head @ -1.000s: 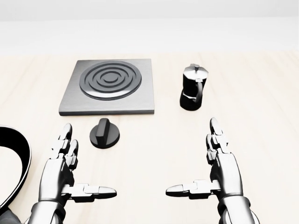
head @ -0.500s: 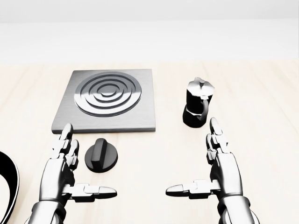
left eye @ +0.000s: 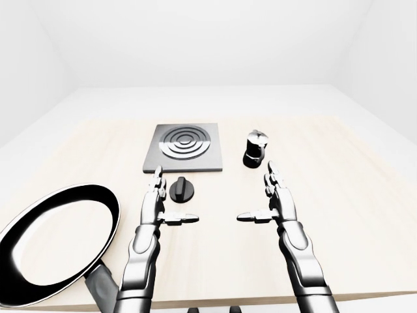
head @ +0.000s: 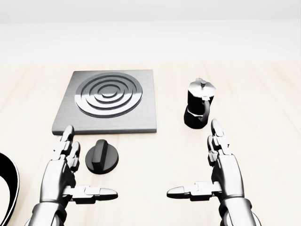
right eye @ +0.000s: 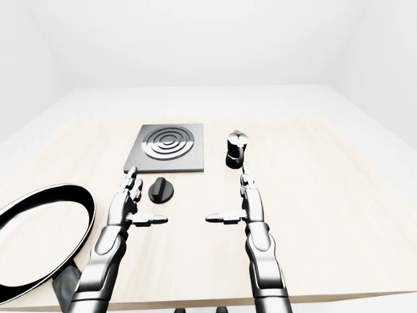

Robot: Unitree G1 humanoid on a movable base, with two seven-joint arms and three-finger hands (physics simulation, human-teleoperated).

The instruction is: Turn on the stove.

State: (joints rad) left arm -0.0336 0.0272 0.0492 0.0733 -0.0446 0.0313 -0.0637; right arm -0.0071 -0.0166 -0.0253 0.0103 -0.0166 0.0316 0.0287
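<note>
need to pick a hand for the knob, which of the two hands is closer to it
The left hand: the black knob sits just right of its fingers, while the right hand is well off to the knob's right.

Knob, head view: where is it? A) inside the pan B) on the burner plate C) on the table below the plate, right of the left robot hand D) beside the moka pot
C: the knob sits on the table below the stove plate, just right of the left robot hand.

A black moka pot (head: 198, 109) stands upright on the pale wooden table (left eye: 365, 195), a black-rimmed frying pan (left eye: 55, 242) far left.
</note>
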